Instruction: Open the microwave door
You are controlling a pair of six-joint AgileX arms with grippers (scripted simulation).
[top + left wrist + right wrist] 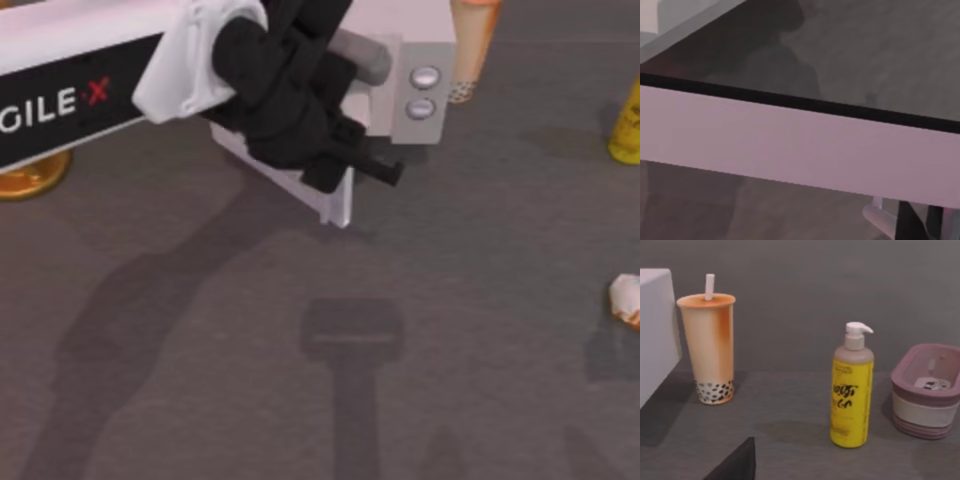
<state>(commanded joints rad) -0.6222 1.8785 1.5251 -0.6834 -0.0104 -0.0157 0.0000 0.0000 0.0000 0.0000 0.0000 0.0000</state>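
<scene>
Swinging ajar: one microwave door (335, 197) (two knobs (424, 77))

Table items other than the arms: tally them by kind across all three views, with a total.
Microwave: 1, its door swung partly open
Bubble tea cup: 1
Yellow pump bottle: 1
Pink basket: 1
Gold round object at the left edge: 1
Pale object at the right edge: 1
Total: 6

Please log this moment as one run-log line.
left gripper at microwave door edge | door swung partly open | microwave knobs visible | right arm out of top view
</scene>
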